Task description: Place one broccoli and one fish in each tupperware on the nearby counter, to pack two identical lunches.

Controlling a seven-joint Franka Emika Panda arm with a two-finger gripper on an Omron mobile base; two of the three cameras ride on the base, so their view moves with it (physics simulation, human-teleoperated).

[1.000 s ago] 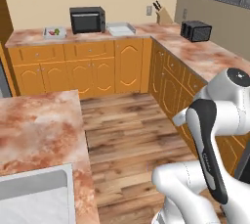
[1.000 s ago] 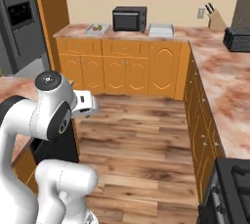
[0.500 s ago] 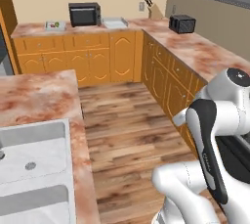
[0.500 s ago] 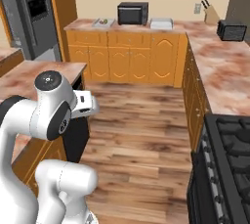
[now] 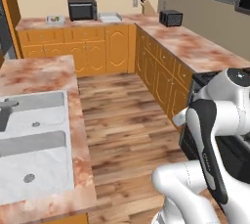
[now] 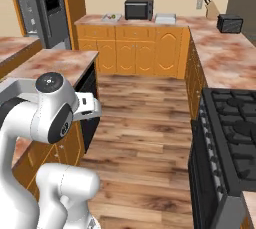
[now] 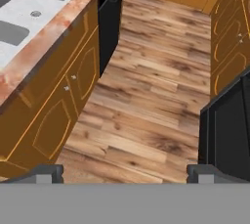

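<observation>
The counter (image 5: 195, 47) is a long pink-brown stone top on orange cabinets, running along the back wall and down the right side; it appears again as the counter (image 6: 220, 58). Far back on it sit a small white dish (image 5: 55, 19) holding something green and a flat white tray (image 5: 111, 17). They are too small to tell whether they are the tupperware, broccoli or fish. In the hand view my gripper (image 7: 125, 175) is open, its fingertips (image 7: 49, 171) wide apart with nothing between them, pointing down at the wooden floor.
A sink island (image 5: 78, 120) is close on the left and a black stove (image 6: 235, 138) on the right. A fridge (image 6: 42, 8), microwave (image 5: 82, 9), toaster (image 5: 171, 17) and knife block (image 5: 146, 7) stand at the back. The wooden floor (image 6: 145, 123) runs between the island and the stove.
The whole picture has shifted as the base moved. The back counter now looks farther off, more of the sink shows on the left and the stove on the right. The gripper stays open.
</observation>
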